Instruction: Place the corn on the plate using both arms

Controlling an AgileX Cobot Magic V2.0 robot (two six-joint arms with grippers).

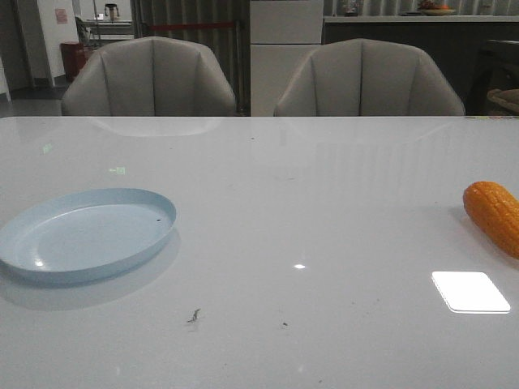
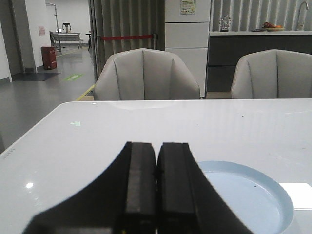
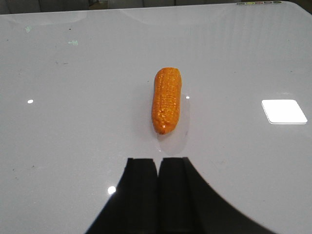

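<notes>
A wide, glossy white table (image 1: 268, 186) is filling the scene, throwing back ceiling lights as bright patches, and behind it 2 grey padded shell chairs (image 1: 150, 77) are standing in front of a dim room with a white cabinet and a dark counter. On the table's left side a round, shallow pale-blue plate (image 1: 85, 235) with a low rim is lying bare, a tiny dark speck showing inside it. Well apart from it, at the far right edge of the front view, an orange-yellow corn cob (image 3: 166, 100) with rows of kernels is lying on its side, partly cut off by the frame. The black left gripper (image 2: 156, 168) is held level well above the table, short of the plate, its jaws pressed together on nothing; the black right gripper (image 3: 158, 168) is pointing at the cob's near end, clenched likewise and not touching it. The cob is looking stiff and fairly light, yet round enough to roll on so slick a surface, so a grip across its thick middle is probably safest.
</notes>
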